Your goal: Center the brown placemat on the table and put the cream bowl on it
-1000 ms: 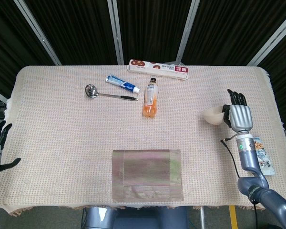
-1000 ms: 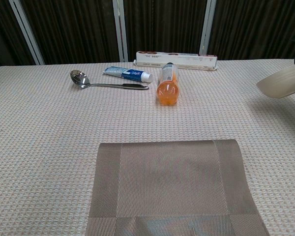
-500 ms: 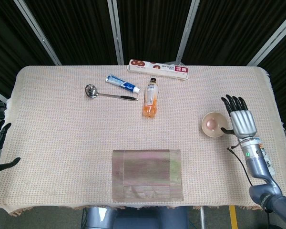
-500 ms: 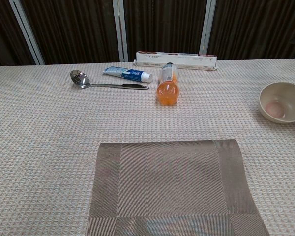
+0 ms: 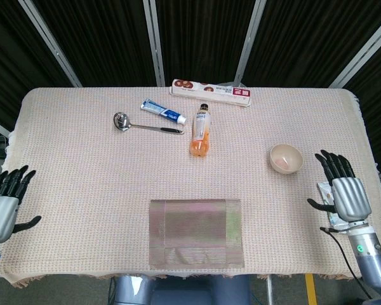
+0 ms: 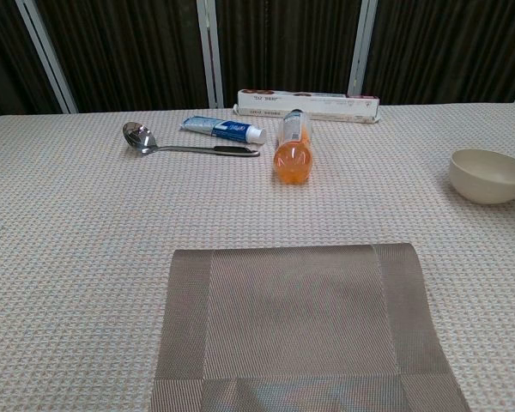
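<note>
1. The right hand (image 5: 343, 194) hovers at the right edge of the cloth-covered tabletop (image 5: 82, 165), fingers spread and holding nothing.
2. The left hand (image 5: 5, 202) is likewise empty with fingers apart, at the opposite edge.
3. The one small round cream bowl (image 5: 286, 157) stands upright on the cloth, just ahead of the right hand and to its inner side, apart from the fingers; that hand has just set it down.
4. The one brown woven rectangular placemat (image 5: 196, 232) lies well inward from the right hand, about midway between both hands, its near edge reaching the tabletop's front edge. It already lies fully on the tabletop.
5. Far from both hands lie one steel ladle (image 5: 145, 124), one blue-and-white toothpaste tube (image 5: 163, 112), one orange drink bottle (image 5: 202, 131) on its side, and one long white box (image 5: 211, 91).
</note>
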Controlling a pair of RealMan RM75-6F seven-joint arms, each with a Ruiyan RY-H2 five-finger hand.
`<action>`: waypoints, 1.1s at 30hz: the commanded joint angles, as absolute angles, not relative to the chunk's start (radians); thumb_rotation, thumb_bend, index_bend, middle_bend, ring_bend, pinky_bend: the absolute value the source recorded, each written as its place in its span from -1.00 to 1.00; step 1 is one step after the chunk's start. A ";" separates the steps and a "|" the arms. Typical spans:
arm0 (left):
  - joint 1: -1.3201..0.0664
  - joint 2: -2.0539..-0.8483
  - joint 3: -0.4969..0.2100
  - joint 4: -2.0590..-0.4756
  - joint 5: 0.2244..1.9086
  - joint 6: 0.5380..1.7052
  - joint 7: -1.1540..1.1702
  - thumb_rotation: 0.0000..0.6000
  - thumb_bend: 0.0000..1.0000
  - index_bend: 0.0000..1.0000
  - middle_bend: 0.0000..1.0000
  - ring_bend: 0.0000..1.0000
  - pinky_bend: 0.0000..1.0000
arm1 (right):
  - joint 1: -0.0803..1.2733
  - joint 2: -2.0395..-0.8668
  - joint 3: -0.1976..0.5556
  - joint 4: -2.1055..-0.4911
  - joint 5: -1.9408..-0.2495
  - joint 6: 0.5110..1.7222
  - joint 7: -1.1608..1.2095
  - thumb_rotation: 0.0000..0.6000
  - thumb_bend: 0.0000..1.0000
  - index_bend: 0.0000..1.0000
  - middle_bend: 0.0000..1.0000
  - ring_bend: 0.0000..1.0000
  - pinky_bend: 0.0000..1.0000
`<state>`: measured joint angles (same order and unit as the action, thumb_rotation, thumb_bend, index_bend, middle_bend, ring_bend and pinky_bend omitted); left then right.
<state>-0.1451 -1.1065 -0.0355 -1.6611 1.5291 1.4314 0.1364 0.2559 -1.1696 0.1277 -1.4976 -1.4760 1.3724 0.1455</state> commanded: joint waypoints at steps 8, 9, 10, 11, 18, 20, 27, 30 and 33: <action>-0.353 -1.280 0.001 -1.539 1.806 1.261 0.127 1.00 -1.00 -0.81 -1.00 -1.00 -1.00 | 0.140 -1.131 0.078 -1.667 -1.464 1.502 -0.015 1.00 -1.00 -1.00 -1.00 -1.00 -1.00; -0.391 -1.318 -0.001 -1.502 1.834 1.235 0.106 1.00 -1.00 -0.77 -1.00 -1.00 -1.00 | 0.135 -1.142 0.079 -1.665 -1.464 1.512 -0.029 1.00 -1.00 -1.00 -1.00 -1.00 -1.00; -0.404 -1.330 -0.001 -1.490 1.845 1.227 0.099 1.00 -1.00 -0.75 -1.00 -1.00 -1.00 | 0.134 -1.144 0.079 -1.663 -1.464 1.514 -0.032 1.00 -1.00 -1.00 -1.00 -1.00 -1.00; -0.434 -1.358 -0.002 -1.465 1.871 1.209 0.089 1.00 -1.00 -0.73 -1.00 -1.00 -1.00 | 0.133 -1.147 0.079 -1.657 -1.464 1.514 -0.040 1.00 -1.00 -1.00 -1.00 -1.00 -1.00; -0.590 -1.531 -0.003 -1.298 1.975 1.129 0.040 1.00 -1.00 -0.57 -1.00 -1.00 -1.00 | 0.139 -1.159 0.096 -1.628 -1.426 1.490 -0.040 1.00 -1.00 -1.00 -1.00 -1.00 -1.00; -0.614 -1.560 0.001 -1.268 1.992 1.127 0.022 1.00 -1.00 -0.53 -1.00 -1.00 -1.00 | 0.139 -1.159 0.098 -1.624 -1.420 1.484 -0.038 1.00 -1.00 -1.00 -1.00 -1.00 -1.00; -0.683 -1.631 0.023 -1.144 2.039 1.153 -0.068 1.00 -1.00 -0.46 -1.00 -1.00 -1.00 | 0.142 -1.164 0.104 -1.606 -1.396 1.461 -0.039 1.00 -1.00 -1.00 -1.00 -1.00 -1.00; -0.692 -1.653 0.047 -1.098 2.052 1.194 -0.124 1.00 -1.00 -0.41 -1.00 -1.00 -1.00 | 0.144 -1.166 0.108 -1.602 -1.387 1.453 -0.041 1.00 -1.00 -1.00 -1.00 -1.00 -1.00; -0.691 -1.669 0.078 -1.071 2.068 1.236 -0.160 1.00 -1.00 -0.35 -1.00 -1.00 -1.00 | 0.143 -1.166 0.110 -1.600 -1.381 1.449 -0.043 1.00 -1.00 -1.00 -1.00 -1.00 -1.00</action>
<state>-0.6880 -1.6542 0.0574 -1.0854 2.0558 1.2126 -0.1370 0.1432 -1.1662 0.1101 -1.6009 -1.3820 1.4501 -0.0427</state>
